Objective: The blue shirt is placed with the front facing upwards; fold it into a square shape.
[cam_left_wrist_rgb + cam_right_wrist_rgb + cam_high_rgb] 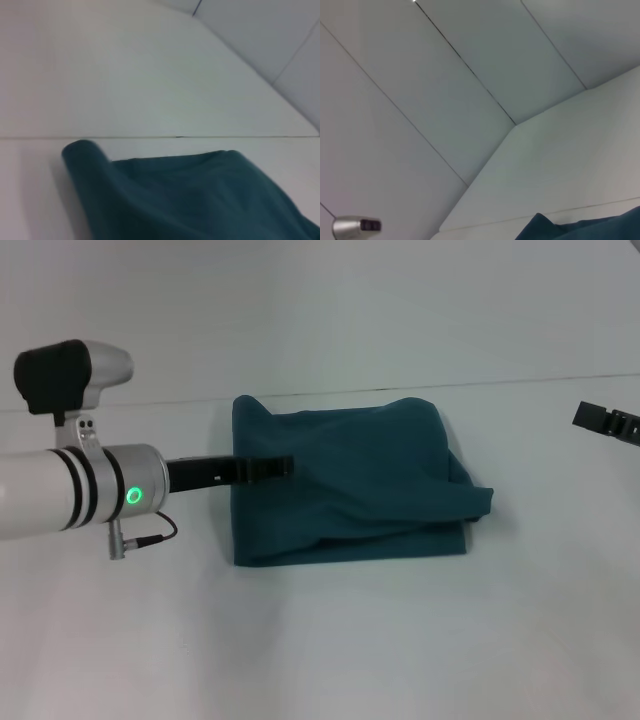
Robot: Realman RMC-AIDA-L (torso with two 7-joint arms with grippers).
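The head view looks forward and down from above onto the white worktop, taking in the blue shirt at mid-distance, the left arm entering from the left and the right gripper at the far right edge. The left wrist view sits low and close at the shirt's left side, looking across the cloth toward the far wall. The right wrist view is tilted up from the right, mostly at the wall panels, catching only a corner of the shirt. All 3 views share the shirt's far edge and the wall behind it.
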